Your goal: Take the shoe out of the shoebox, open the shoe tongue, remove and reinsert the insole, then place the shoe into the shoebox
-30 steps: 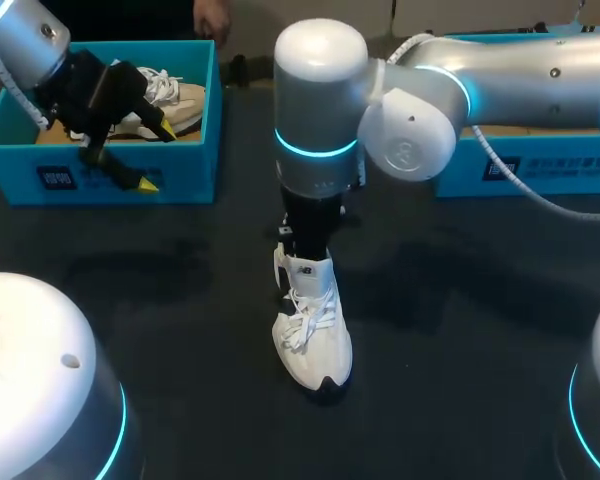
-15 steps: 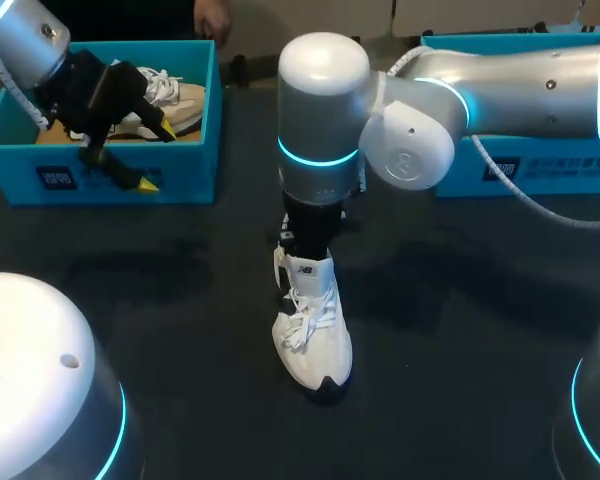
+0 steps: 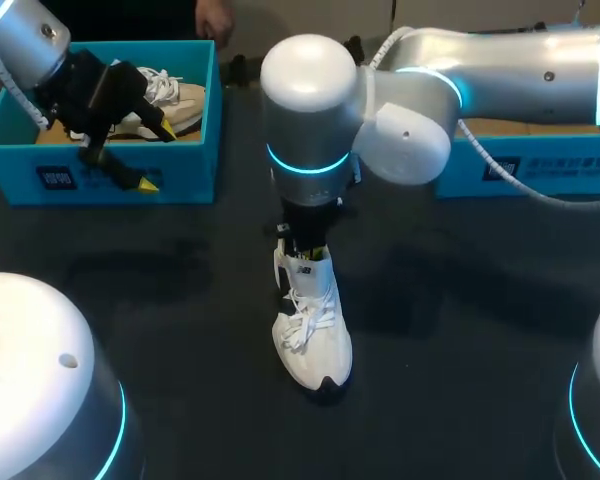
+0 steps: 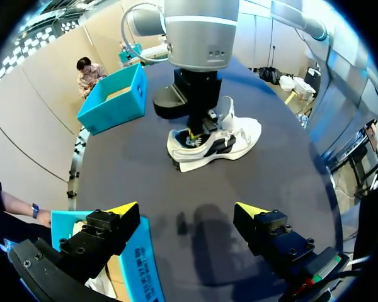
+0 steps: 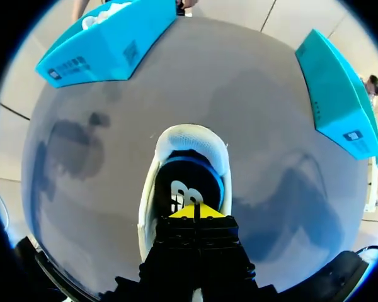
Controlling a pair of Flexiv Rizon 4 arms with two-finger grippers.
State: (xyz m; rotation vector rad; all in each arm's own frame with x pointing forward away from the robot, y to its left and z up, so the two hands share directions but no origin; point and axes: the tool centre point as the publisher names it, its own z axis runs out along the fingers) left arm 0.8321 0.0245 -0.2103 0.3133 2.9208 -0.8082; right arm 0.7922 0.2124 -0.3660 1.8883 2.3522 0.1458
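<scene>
Sneaker, white (image 3: 315,345), stands upright on its sole on the dark table (image 3: 180,300), outside both boxes, toe toward the near edge; laces loose across the top. Right arm comes in from the right and drops straight onto the shoe's opening; right gripper (image 3: 302,248) has its yellow tips pressed together, down over the insole (image 5: 188,182); cannot tell whether anything is pinched between them. Left gripper (image 3: 154,156) hangs at the front wall of the blue left shoebox (image 3: 180,185), fingers spread wide, nothing between them; well apart from the sneaker. Second sneaker (image 3: 175,100) lies inside that box. Right shoebox (image 3: 540,165), also blue, sits at the far right, partly hidden behind the right arm.
</scene>
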